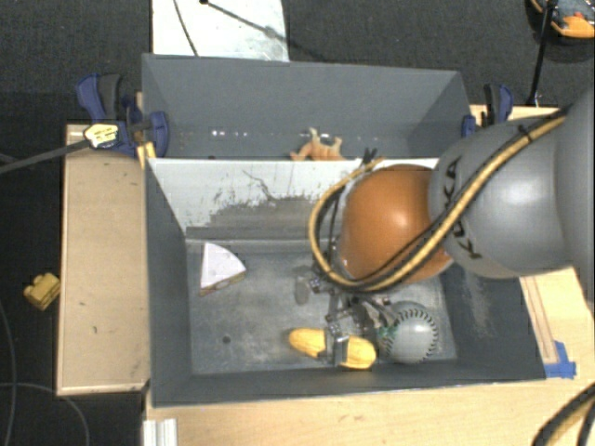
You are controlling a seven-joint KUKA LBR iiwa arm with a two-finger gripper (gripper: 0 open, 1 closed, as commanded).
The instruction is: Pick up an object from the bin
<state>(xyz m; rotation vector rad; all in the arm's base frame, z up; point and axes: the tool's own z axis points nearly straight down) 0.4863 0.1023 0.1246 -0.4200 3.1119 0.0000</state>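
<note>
yellow banana [305, 343] lies on the floor of the bin [169, 286], tight along the front wall and a little right of centre. we see the gripper [335, 346] lowered onto its middle, dark fingers [332, 349] clenched across it. a grey-white ball [414, 334] sits just beside its right end, crowding that side. to the left the floor is open, with a white wedge [220, 266] well apart near the back slope.
</note>
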